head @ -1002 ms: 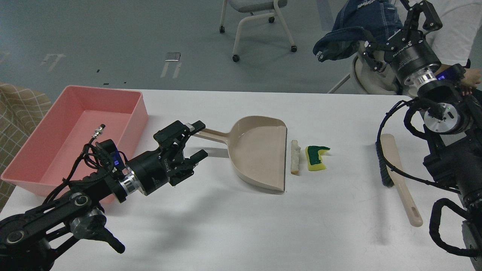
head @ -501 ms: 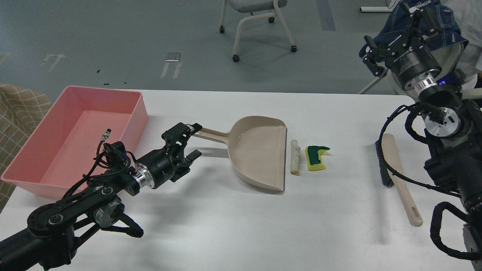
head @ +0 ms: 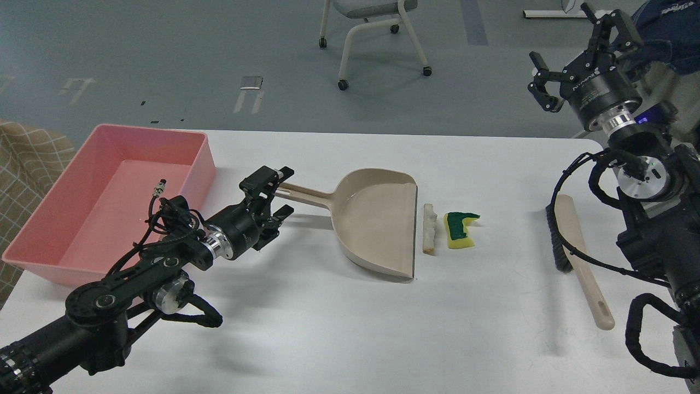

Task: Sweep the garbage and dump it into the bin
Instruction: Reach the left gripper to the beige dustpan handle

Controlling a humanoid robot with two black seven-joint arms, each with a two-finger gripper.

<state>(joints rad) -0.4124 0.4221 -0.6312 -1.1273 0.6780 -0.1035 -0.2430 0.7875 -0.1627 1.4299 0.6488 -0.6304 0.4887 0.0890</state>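
The garbage lies mid-table: a pale crusty stick [head: 429,228] and a yellow sponge piece with a green top [head: 459,230], just right of the beige dustpan [head: 377,225]. The dustpan's mouth faces them and its handle [head: 303,193] points left. My left gripper [head: 280,194] is open, its fingers on either side of the handle's end. The pink bin [head: 112,197] stands at the far left. The beige brush with black bristles [head: 574,251] lies at the right. My right gripper [head: 574,60] is open, raised high beyond the table's far right corner, holding nothing.
A wheeled chair [head: 377,33] stands on the floor beyond the table. A blue cloth [head: 670,27] shows at the top right behind my right arm. A checked fabric [head: 27,164] lies left of the bin.
My left gripper has moved forward and right until its fingers straddle the dustpan handle's end. My right gripper has shifted a little at the top right. The blue cloth has moved right.
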